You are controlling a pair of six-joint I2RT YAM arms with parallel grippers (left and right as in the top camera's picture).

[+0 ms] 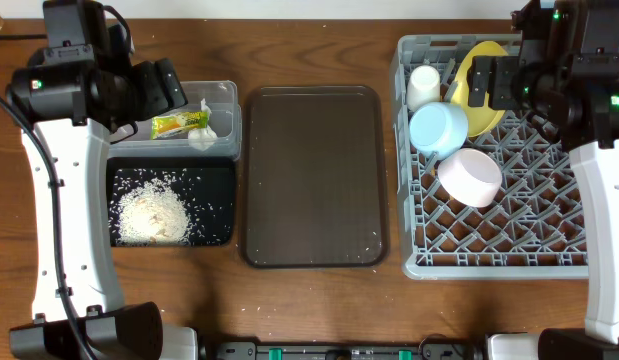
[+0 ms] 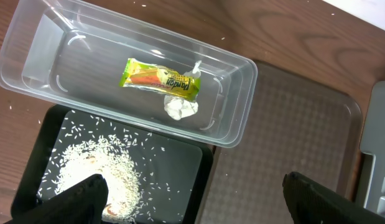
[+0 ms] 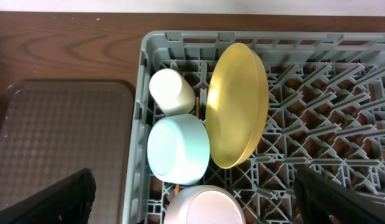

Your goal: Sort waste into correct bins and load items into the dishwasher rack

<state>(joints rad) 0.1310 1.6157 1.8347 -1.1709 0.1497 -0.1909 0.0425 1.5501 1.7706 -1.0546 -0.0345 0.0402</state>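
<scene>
Though tiny overhead, left wrist shows wrapper (image 2: 160,79) touching tissue (image 2: 180,107), clear tub (image 2: 86,74).

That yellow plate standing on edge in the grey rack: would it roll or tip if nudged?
The yellow plate leans on its rim between pegs of the dishwasher rack, so it would probably tip, not roll. The light blue bowl beside it might check it. Its smooth face looks slippery.
</scene>
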